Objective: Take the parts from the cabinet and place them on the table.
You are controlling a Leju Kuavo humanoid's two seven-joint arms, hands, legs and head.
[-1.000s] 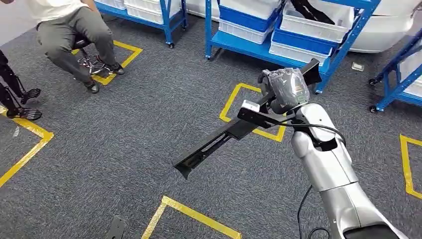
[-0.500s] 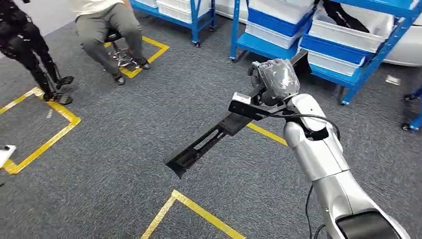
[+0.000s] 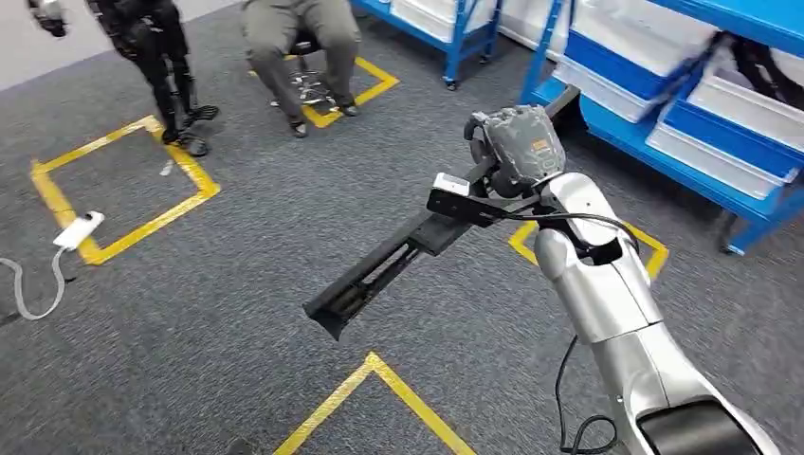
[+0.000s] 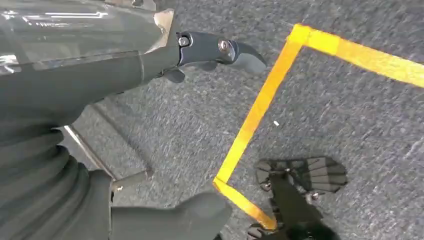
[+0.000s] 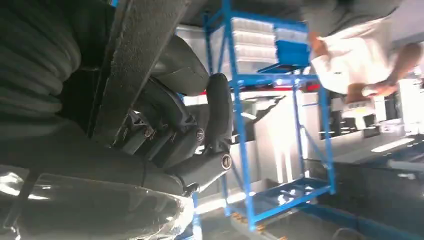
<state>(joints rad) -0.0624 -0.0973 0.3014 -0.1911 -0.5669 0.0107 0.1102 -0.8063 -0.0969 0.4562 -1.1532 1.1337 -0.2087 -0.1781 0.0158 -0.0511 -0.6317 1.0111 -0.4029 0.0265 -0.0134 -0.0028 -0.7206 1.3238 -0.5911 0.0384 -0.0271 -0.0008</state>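
Note:
My right hand, wrapped in a clear cover, grips one end of a long black part. The part juts forward and down to the left, well above the grey carpet. The right wrist view looks along the same black part, with the dark fingers of the right hand curled round it. My left hand hangs over the carpet with its thumb and a finger well apart and nothing between them.
Blue shelving racks with white bins stand at the back right. A person sits on a stool at the back, next to a dark-legged figure. Yellow tape squares mark the carpet. A white device with a cable lies at the left.
The whole picture has slid to the right, so the camera has turned left. My right hand keeps the black part in the same grip throughout.

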